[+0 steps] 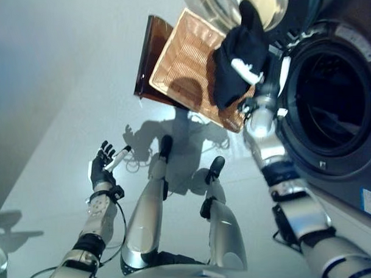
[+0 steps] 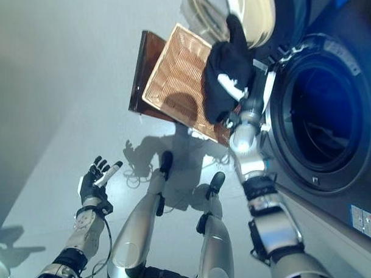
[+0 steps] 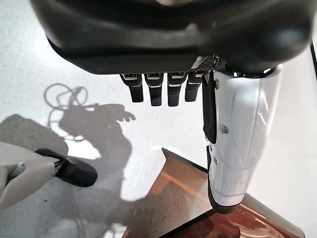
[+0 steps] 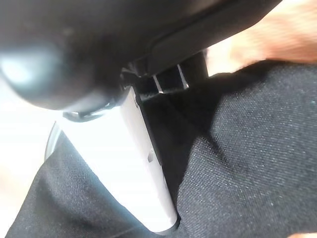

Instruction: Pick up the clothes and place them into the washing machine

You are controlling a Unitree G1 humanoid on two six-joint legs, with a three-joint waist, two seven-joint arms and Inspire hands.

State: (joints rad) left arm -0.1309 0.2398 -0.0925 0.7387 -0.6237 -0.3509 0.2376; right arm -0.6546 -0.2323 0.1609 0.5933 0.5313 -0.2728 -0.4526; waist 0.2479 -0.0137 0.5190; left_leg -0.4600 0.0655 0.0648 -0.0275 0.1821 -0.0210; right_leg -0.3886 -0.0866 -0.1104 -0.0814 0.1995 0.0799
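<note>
A black garment (image 1: 236, 58) hangs above the right end of a woven basket (image 1: 185, 56), with my right hand (image 1: 247, 71) shut on it and the white thumb lying across the cloth. The right wrist view shows that thumb (image 4: 144, 173) pressed against the black garment (image 4: 247, 163), the fingers buried in its folds. Just right of the hand is the washing machine's dark round opening (image 1: 333, 101). My left hand (image 1: 103, 163) is low on the left over the floor, open and empty. Its straight fingers (image 3: 158, 90) and thumb (image 3: 237, 148) show in the left wrist view.
The basket rests on a brown stand (image 1: 148, 61) on the pale floor. The washer's glass door (image 1: 266, 9) is swung open above the garment. The washer's dark front panel (image 1: 348, 181) runs along the right side.
</note>
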